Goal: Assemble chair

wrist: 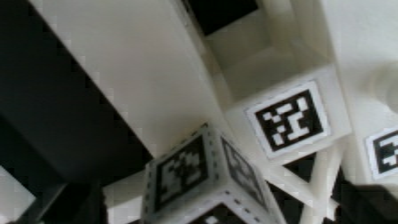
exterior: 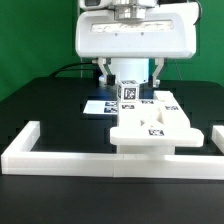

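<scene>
The chair is put together from white tagged parts. A wide flat slab [exterior: 150,126] lies in the front middle, against the border rail. Behind it a small upright block [exterior: 128,93] with a tag on its face stands between the two fingers of my gripper [exterior: 130,79]. The fingers are spread wide, and a gap shows on each side of the block, so the gripper is open and holds nothing. The wrist view is very close. In it a tagged block [wrist: 185,172] sits between the fingertips [wrist: 317,185], and another tagged white part [wrist: 294,118] is beside it.
A long low white border rail [exterior: 95,160] runs along the front and turns back at the exterior view's left [exterior: 28,138] and right. The marker board [exterior: 98,105] lies flat behind the slab. The table is black, and the white robot base [exterior: 135,38] stands at the back.
</scene>
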Tool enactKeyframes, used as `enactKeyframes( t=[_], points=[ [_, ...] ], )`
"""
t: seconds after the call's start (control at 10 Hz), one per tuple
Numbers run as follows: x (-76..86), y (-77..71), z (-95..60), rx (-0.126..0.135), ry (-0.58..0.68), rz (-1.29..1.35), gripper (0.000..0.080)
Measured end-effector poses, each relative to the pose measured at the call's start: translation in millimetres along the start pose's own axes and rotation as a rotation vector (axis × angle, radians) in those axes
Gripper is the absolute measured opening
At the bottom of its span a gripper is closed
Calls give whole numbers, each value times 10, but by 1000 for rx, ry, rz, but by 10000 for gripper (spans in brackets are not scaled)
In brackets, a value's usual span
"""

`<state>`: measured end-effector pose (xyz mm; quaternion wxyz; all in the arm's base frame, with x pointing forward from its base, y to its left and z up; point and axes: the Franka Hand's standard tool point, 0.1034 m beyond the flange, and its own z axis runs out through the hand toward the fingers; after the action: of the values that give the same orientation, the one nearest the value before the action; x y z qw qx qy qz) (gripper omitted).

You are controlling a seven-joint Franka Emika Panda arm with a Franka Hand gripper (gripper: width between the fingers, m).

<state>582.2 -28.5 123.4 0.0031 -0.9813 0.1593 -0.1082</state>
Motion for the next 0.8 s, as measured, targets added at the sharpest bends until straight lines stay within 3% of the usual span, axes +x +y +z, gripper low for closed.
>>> enactKeyframes(
  t=[0.6,0.7,0.8],
  points=[
    [3,36,9,-16,1,-430,649],
    [11,43,7,-20,0,-470,620],
    [18,41,5,-20,1,-449,477]
  ],
)
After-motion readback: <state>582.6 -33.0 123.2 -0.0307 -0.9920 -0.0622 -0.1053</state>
